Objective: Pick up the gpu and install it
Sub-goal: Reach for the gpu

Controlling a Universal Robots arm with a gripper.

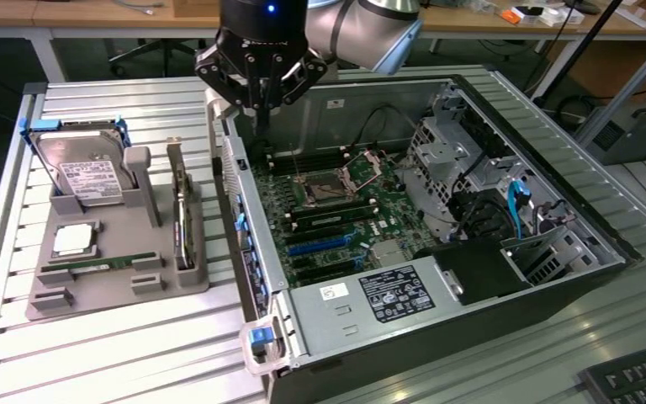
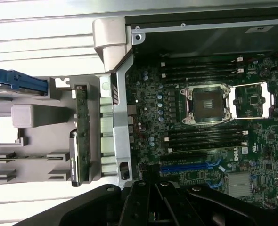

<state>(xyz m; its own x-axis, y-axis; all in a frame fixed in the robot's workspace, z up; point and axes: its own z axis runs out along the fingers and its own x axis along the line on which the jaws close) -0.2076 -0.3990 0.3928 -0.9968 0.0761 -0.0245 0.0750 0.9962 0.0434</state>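
The gpu point(image 1: 184, 217) is a thin dark card with a grey metal edge. It stands edge-on in a slot of the grey holder point(image 1: 121, 286), on the exterior view's left beside the open computer case point(image 1: 458, 278). My gripper point(image 1: 260, 114) hangs above the case's back corner, up and to the right of the card, shut with nothing between its fingers. In the wrist view the gpu point(image 2: 83, 136) shows as a narrow slat in the holder point(image 2: 30, 141), and the gripper point(image 2: 151, 188) sits over the motherboard's edge near the blue slot point(image 2: 191, 167).
A silver hard drive point(image 1: 82, 172) with blue brackets stands at the holder's back. A processor point(image 1: 73, 240) and a green memory stick point(image 1: 98, 265) lie in front of it. Inside the case are the motherboard point(image 1: 335, 210), drive cages point(image 1: 458, 160) and power supply point(image 1: 396, 290). A keyboard point(image 1: 638, 379) lies at the near right.
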